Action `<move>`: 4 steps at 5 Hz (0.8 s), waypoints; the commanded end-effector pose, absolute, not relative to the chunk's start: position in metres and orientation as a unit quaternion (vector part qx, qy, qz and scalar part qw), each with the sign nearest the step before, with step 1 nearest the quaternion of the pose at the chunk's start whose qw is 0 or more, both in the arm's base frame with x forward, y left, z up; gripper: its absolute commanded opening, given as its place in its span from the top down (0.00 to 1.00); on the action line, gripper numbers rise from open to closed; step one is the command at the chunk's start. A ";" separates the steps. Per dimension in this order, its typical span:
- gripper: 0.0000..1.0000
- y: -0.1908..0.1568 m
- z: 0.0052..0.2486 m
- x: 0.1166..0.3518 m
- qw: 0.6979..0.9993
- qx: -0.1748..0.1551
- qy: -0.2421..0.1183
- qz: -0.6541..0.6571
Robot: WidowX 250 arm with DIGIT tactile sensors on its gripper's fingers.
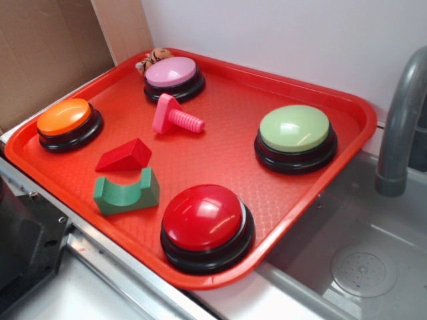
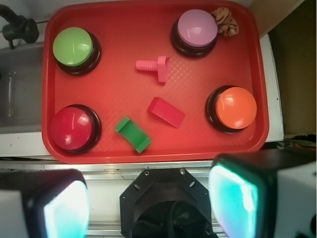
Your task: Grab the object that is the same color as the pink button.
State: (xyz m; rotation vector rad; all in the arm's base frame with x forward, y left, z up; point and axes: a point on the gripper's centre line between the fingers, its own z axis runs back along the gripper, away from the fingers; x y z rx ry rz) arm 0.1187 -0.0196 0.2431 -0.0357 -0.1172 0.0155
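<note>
Gripper point(image 2: 148, 198) is parked off the near edge of the red tray point(image 2: 54, 148), fingers point(image 2: 237, 198) spread wide apart with nothing between them, pads glowing teal in the wrist view. It's over the metal strip in front of the tray, touching none of the toys.

Closest thing ahead of the jaws is the green arch block point(image 2: 132, 134), roughly on the centerline, with the red wedge block point(image 2: 166, 112) just beyond it and a bit right. Those two sit near each other but apart.

Further out from the jaws, lying on its side on the open middle of the tray, is the pink toy bolt point(image 2: 154, 67), ribbed shaft pointing left, head on the right. Past it and to the right, at the far side, sits the pink button point(image 2: 197, 29), with a small striped toy point(image 2: 225, 21) tucked right beside it.

Other buttons: red button point(image 2: 72, 128) near left, orange button point(image 2: 235, 107) near right, green button point(image 2: 73, 47) far left. A grey faucet point(image 1: 400, 127) and sink sit off the tray's left side.
</note>
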 end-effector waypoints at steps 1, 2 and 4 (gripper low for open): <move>0.00 -0.020 0.243 0.119 0.998 -0.018 -0.059 0.008; 0.00 -0.012 0.232 0.144 0.997 -0.015 -0.059 0.052; 0.00 0.019 0.182 0.190 0.989 0.019 -0.069 0.131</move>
